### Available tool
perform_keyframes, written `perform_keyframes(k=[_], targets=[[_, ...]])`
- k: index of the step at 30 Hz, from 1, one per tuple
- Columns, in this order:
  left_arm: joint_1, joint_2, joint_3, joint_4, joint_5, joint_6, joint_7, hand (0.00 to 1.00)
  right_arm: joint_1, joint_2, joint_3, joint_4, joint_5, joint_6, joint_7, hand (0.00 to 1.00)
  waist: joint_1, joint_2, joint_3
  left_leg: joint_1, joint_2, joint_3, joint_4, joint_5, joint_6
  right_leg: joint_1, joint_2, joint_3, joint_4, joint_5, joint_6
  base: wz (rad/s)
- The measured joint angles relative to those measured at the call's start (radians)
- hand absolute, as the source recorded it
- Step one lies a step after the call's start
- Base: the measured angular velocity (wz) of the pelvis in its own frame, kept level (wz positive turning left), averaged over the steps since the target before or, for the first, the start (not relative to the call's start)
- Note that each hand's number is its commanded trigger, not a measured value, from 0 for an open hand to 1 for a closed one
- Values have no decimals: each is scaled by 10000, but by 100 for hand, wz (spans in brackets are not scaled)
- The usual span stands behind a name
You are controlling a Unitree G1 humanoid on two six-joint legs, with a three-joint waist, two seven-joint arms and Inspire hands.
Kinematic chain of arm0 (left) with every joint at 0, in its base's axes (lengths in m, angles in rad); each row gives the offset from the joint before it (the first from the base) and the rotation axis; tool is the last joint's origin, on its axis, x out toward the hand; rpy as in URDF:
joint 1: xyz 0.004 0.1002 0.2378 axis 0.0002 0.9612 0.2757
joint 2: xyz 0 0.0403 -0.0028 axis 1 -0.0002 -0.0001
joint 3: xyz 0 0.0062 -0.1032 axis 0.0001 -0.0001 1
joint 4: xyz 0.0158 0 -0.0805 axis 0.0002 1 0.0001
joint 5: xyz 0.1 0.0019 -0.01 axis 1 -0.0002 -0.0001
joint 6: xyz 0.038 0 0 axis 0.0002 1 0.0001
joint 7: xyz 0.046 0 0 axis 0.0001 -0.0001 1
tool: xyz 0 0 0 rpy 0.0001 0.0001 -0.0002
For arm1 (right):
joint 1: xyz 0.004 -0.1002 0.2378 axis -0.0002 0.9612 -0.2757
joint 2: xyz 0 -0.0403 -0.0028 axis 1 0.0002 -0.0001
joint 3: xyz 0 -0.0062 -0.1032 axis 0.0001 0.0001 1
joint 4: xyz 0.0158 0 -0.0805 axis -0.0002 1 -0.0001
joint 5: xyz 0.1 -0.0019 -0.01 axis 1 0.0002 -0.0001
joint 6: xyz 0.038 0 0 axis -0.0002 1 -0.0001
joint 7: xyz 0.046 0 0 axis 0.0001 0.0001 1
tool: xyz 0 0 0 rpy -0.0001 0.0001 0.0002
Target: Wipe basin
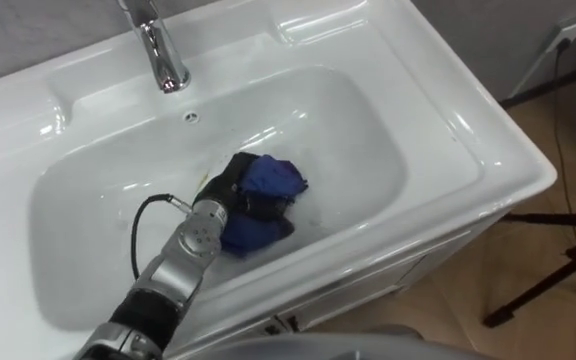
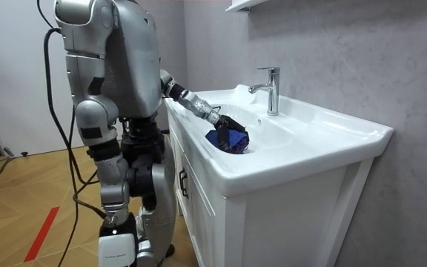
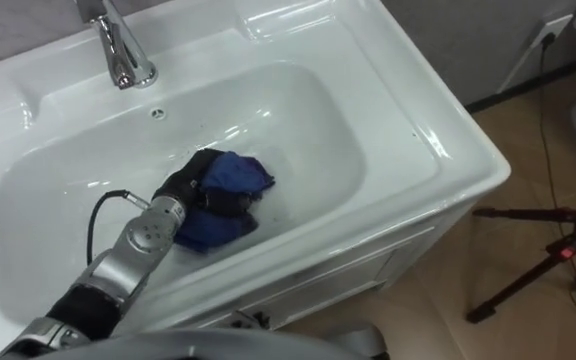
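The left hand (image 1: 224, 192) has its fingers clamped on the blue cloth (image 1: 273, 178), bunched just ahead of them on the basin (image 1: 368, 140) floor. The cloth looks soft, light and possibly damp, best held by its bunched middle.

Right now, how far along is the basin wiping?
Done: the blue cloth is down in the basin. In hand: the left hand grips it on the basin floor near the front wall. Left: wiped area cannot be judged; right hand hangs idle.
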Motion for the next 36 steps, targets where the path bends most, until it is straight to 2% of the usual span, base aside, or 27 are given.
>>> perform_keyframes(k=[6, 10, 12, 15, 18, 26, 29, 30, 33, 36], targets=[[-34, -8, -407, -532, -38, 114, -396, 100, -300, 16, 130, 91, 33, -9, -69, 0, -51, -16, 17, -98, -6, -9, 10, 0, 0, -69, -10, -29, 0, -1, 3, 1], [-49, 68, -726, -1410, 18, 714, -975, 100, -515, 13, 123, 97, 23, -14, -291, 0, -224, 40, 18, -96, -5, -17, 10, 0, 0, -68, -9, -19, -4, 1, 3, 0], [-54, 72, -988, -1916, 24, 888, -1218, 100, -592, 7, 120, 97, 23, -14, -331, 0, -288, 84, 2, -94, -5, -21, 11, 0, 0, -67, -9, -6, -4, 2, 3, 0], [-74, -27, -1222, -2379, 21, 898, -1484, 100, -612, 7, 125, 97, 36, -18, -362, 0, -395, 163, -13, -72, 2, -20, 11, 0, 0, -48, -3, -2, -3, 4, 1, 0], [-171, -43, -1219, -2447, 17, 955, -1633, 100, -628, 6, 125, 97, 43, -18, -369, 0, -455, 241, 15, -65, 5, -18, 10, 0, 0, -49, 3, 2, -2, 5, 0, 0], [-172, -44, -1192, -2452, 24, 1000, -1664, 100, -487, 7, 113, 99, 63, -20, -590, 0, -446, 240, 27, -55, 4, -17, 4, 0, 0, -52, 5, 7, 6, 5, -1, 0], [-144, -51, -1185, -2445, 30, 1000, -1652, 100, -475, 10, 108, 99, 157, -24, -733, 0, -418, 209, 48, -9, 4, -15, -11, 0, 0, -10, 10, 8, 6, 5, -1, 0], [-129, -57, -1176, -2385, 90, 980, -1628, 100, -459, 14, 110, 98, 177, -30, -785, 0, -403, 164, 96, 62, 3, -9, -18, 0, 0, 51, 11, 10, 4, 4, -1, 0], [-129, -55, -1165, -2241, 116, 868, -1526, 100, -465, 16, 110, 62, 164, -33, -795, 0, -389, 70, 149, 72, -1, 11, -17, 0, 0, 56, 10, 30, -24, -8, 4, 0], [-119, -39, -1166, -1979, 330, 649, -1336, 100, -407, 19, 127, 39, 133, -21, -817, 0, -288, 40, 144, 47, -7, 8, -21, 0, 0, 41, 8, 34, -27, -10, 6, 0]])
